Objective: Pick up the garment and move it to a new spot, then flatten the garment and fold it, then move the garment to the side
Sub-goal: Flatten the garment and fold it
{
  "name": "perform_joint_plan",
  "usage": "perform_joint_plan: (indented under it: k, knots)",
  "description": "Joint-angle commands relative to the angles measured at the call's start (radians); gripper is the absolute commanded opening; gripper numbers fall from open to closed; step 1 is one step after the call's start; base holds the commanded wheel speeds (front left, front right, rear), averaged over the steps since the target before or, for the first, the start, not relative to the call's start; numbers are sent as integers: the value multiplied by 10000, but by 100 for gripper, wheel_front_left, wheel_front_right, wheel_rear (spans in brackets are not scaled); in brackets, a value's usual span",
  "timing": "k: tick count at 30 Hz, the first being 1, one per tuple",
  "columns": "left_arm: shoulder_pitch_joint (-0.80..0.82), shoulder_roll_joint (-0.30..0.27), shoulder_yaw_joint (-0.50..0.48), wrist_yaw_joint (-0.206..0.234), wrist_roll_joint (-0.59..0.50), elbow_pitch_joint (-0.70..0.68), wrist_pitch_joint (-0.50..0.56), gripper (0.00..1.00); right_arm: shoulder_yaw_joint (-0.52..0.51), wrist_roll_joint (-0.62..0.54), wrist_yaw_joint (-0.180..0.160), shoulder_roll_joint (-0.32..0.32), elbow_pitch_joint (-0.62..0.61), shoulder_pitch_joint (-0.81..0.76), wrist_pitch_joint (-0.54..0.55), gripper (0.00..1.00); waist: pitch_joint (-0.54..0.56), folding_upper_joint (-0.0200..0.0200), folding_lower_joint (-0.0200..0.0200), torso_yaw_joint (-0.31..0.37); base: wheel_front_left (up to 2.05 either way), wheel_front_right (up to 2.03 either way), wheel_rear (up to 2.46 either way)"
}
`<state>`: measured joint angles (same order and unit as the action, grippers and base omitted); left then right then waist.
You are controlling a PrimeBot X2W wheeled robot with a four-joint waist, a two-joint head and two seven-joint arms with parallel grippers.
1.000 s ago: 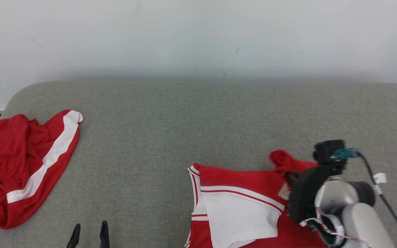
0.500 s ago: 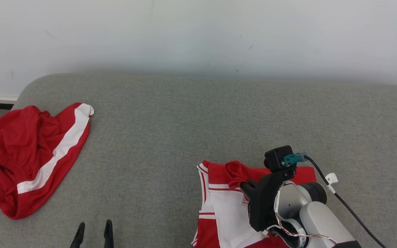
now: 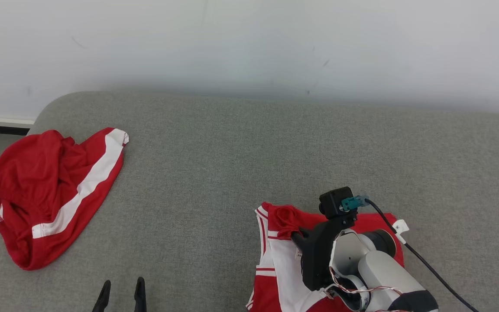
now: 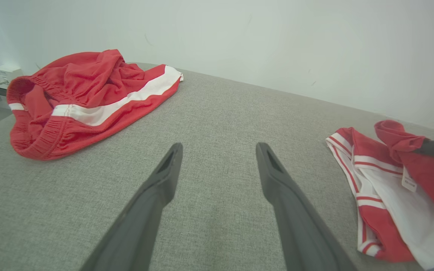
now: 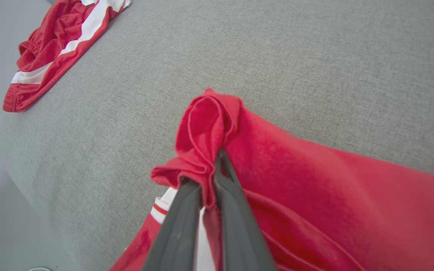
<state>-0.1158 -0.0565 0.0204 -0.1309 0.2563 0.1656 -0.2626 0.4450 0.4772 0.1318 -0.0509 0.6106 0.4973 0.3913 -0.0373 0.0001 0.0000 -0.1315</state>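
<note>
jersey (image 3: 284,268): red and white, lying at the near right part of the grey cushion (image 3: 232,164), partly under the right arm.
right end effector (image 5: 213,165): fingers pressed together on a bunched red fold at the far left corner of the jersey; the fold stands up from the rest.
left end effector (image 4: 219,148): fingers wide apart, holding nothing, over bare cushion near the front edge.
shorts (image 3: 50,195): red with a white stripe, crumpled at the left end of the cushion, well apart from the jersey.
</note>
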Motion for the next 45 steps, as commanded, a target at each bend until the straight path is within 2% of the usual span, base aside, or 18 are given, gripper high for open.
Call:
perform_joint_plan:
  k: [1, 2, 10, 13, 15, 18, 22, 23, 24, 25, 26, 27, 30, 34, 45]
  knots:
    - [18, 28, -16, 9, 27, 12, -31, 100, 18, 40, -24, 6, 115, 136, -162, 73, 8, -1, 0, 11, 0, 0, 0]
    - [6, 32, -21, 9, 38, 15, -31, 100, -19, 98, -24, 2, 228, 191, -326, 100, 16, -1, 0, 21, 0, 0, 0]
    - [-215, 45, 6, 9, 43, -29, -31, 100, -225, 1782, -24, 5, 383, 494, -1934, 100, 235, -1, 0, 223, 0, 0, 0]
    - [-320, 46, -14, 9, 15, -64, -31, 100, -466, 1981, -24, 4, 513, 579, -2608, 100, 355, -1, 0, 325, 0, 0, 0]
    - [-326, 48, -24, 9, 0, -114, -31, 100, -762, 1552, -24, 4, 725, 638, -2980, 100, 405, -1, 0, 394, 0, 0, 0]
    - [-470, 50, -24, 9, -18, -173, -31, 100, -1496, 314, -24, 3, 1077, 464, -3431, 100, 472, -1, 0, 490, 0, 0, 0]
    - [-527, 52, -26, 9, -39, -218, -31, 100, -2687, -1049, -24, -5, 1067, -297, -3590, 100, 548, -1, 0, 548, 0, 0, 0]
    - [-503, 52, -30, 9, -35, -220, -31, 100, -2982, -1343, -24, -41, 967, -501, -3593, 91, 556, -1, 0, 560, 0, 0, 0]
    - [-508, 54, -37, 9, -25, -215, -31, 100, -3241, -1718, -24, -84, 866, -741, -3562, 74, 560, -1, 0, 574, 0, 0, 0]
    - [-517, 53, -37, 9, -13, -211, -31, 100, -3513, -2038, -24, -99, 765, -993, -3515, 46, 558, -1, 0, 589, 0, 0, 0]
    - [-530, 53, -27, 9, -2, -211, -31, 100, -3697, -2372, -24, -95, 645, -1249, -3460, 6, 554, -1, 0, 600, 0, 0, 0]
    - [-543, 56, -17, 9, 8, -206, -31, 100, -3889, -2633, -24, -77, 528, -1500, -3368, 0, 550, -1, 0, 610, 0, 0, 0]
    - [-552, 54, -4, 9, 32, -203, -31, 100, -4214, -3129, -24, -35, 70, -2126, -3041, 0, 530, -1, 0, 631, 0, 0, 0]
    - [-473, 53, 8, 9, 44, -168, -31, 100, -4083, -3260, -24, 6, -346, -2598, -2707, 0, 488, -1, 0, 628, 0, 0, 0]
    - [-274, 17, 29, 9, 19, -132, -31, 100, -1950, -2013, -24, 1, -1594, -3372, -2022, 0, 348, -1, 0, 443, 0, 0, 0]
